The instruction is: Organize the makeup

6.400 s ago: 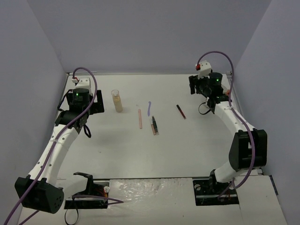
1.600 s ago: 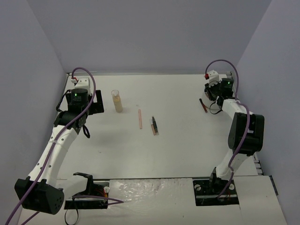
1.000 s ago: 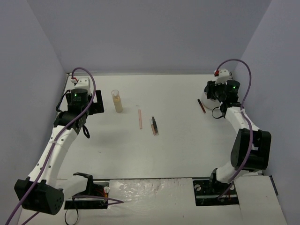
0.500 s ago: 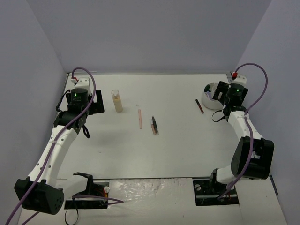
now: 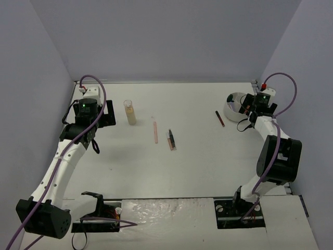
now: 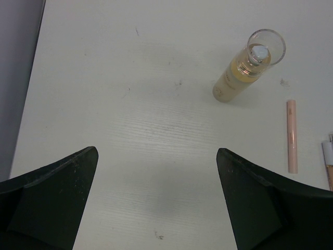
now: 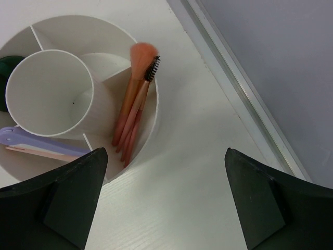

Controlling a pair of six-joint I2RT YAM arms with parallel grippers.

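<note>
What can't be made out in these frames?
Right wrist view: green item, cut off by the left edge and behind the centre cup; count unknown.
Top view: white divided bowl contents, too small and partly behind the right arm.
Top view: dark sticks, too small to count.
Left wrist view: stick, cut off by the right edge.

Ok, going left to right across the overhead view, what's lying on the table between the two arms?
The beige-liquid bottle → pink stick → black stick → dark red stick → white divided bowl.
</note>
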